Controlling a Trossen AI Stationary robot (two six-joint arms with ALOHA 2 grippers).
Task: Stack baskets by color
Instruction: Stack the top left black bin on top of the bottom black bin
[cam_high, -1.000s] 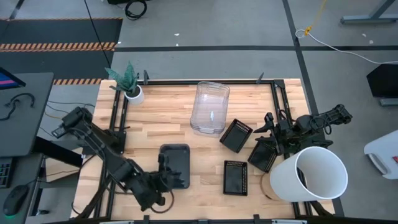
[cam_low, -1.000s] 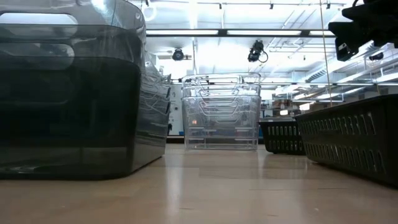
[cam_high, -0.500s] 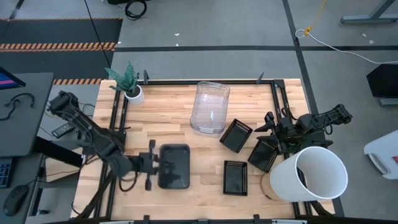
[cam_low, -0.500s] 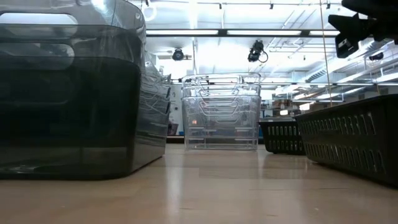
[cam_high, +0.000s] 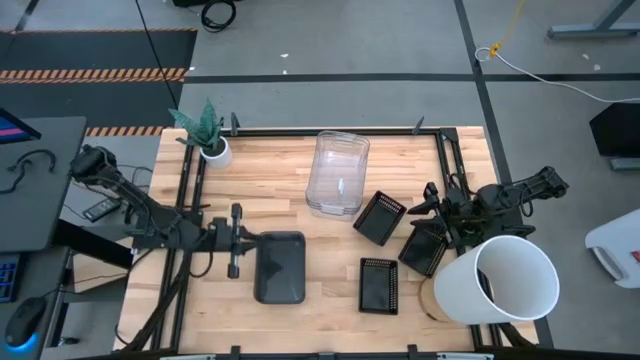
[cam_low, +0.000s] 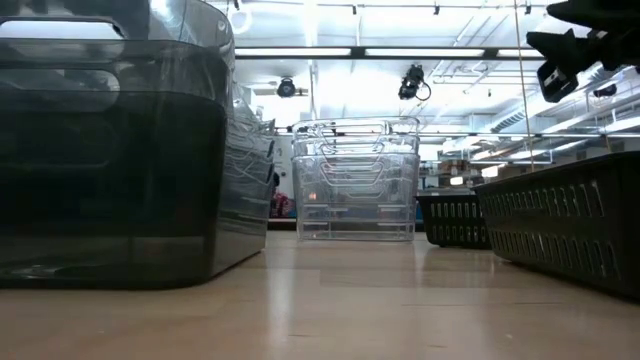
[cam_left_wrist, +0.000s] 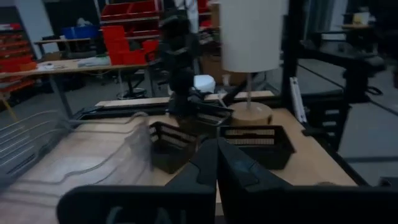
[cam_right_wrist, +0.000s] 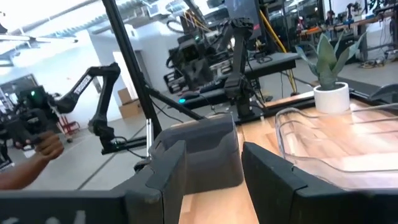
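Since a second ago, the left gripper (cam_high: 242, 241) has pulled back from the near edge of the table and now sits just to the left of the dark grey baskets (cam_high: 280, 266), with its fingers pressed tight together and holding nothing. The right gripper has turned slightly. Nothing else has moved.

From above, the dark grey baskets sit in one stack near the front of the wooden table (cam_high: 270, 170). The clear baskets (cam_high: 337, 172) sit in one stack near the back. Three black mesh baskets lie apart on the right: one (cam_high: 379, 217) tilted by the clear stack, one (cam_high: 378, 285) near the front, and one (cam_high: 424, 248) under the right gripper (cam_high: 438, 222). The right gripper's fingers stand partly open over that basket, well clear of it. A lamp with a big white shade (cam_high: 501, 281) stands at the right front corner. A small plant pot (cam_high: 214, 151) stands at the back left.

From table height, the dark grey stack (cam_low: 110, 150) fills the left side. The clear stack (cam_low: 355, 180) stands farther back, and a mesh basket (cam_low: 565, 225) is on the right.

The left wrist camera shows two closed fingers (cam_left_wrist: 208, 165) pointing at two mesh baskets (cam_left_wrist: 255, 143).

The right wrist camera shows two spread fingers (cam_right_wrist: 168, 165), the dark grey stack (cam_right_wrist: 199, 152) and a clear basket (cam_right_wrist: 326, 137).
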